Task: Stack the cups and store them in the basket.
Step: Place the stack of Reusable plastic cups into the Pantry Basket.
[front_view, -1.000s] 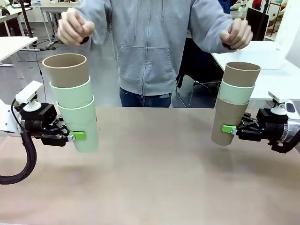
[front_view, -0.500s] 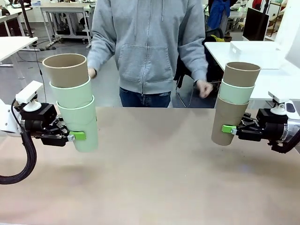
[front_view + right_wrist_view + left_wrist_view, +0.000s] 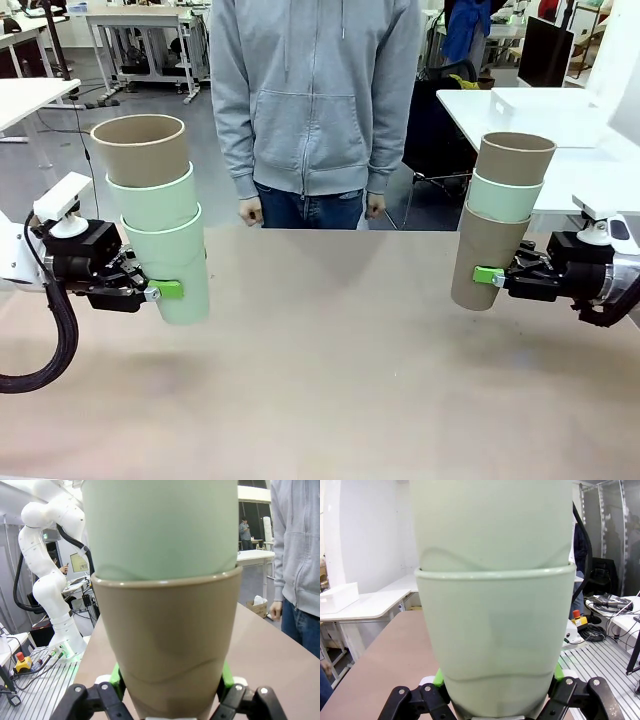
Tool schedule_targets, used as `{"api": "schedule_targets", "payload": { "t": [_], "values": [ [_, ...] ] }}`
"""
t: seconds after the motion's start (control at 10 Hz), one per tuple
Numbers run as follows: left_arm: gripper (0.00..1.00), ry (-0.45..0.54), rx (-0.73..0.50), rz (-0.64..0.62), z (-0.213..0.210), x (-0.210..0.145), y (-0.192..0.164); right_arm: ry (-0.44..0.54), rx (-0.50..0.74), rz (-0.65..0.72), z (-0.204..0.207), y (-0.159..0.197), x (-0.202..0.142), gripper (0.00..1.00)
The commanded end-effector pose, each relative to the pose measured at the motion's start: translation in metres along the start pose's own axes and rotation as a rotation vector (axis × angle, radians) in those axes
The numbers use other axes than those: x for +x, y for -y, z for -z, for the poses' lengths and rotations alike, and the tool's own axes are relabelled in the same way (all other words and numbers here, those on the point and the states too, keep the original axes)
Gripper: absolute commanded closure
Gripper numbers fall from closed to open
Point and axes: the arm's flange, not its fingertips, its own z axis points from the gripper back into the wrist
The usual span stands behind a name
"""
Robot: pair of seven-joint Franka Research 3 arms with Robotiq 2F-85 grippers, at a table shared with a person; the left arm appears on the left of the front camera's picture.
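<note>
Brown table (image 3: 330,380), grey-hooded person (image 3: 315,100) behind

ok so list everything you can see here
left cup stack: three, tan over two mint, held in the air at left
right cup stack: three, tan-mint-tan, held in the air at right
table: one, brown, under both stacks
white bin: one, white, on the side table far right
person: one, grey hoodie, at the far edge
left end effector: one, black with green pads, shut on bottom mint cup
right end effector: one, same colours, shut on bottom tan cup
</note>
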Motion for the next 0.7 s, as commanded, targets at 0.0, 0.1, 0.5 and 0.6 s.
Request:
{"api": "schedule_targets", "payload": {
  "t": [0.0, 0.1, 0.5, 0.6],
  "values": [
    [0.16, 0.008, 0.001, 0.007, -0.0012, 0.0023, 0.0002, 0.008, -0.001, -0.011, 0.0001, -0.0007, 0.0048, 0.15],
    [0.16, 0.008, 0.001, 0.007, -0.0012, 0.0023, 0.0002, 0.008, -0.001, -0.011, 0.0001, -0.0007, 0.0048, 0.15],
    [0.16, 0.008, 0.001, 0.007, -0.0012, 0.0023, 0.0002, 0.008, -0.001, -0.011, 0.0001, -0.0007, 0.0048, 0.15],
    [0.16, 0.008, 0.001, 0.007, -0.0012, 0.0023, 0.0002, 0.008, -0.001, -0.011, 0.0001, -0.0007, 0.0048, 0.15]
  ]
}}
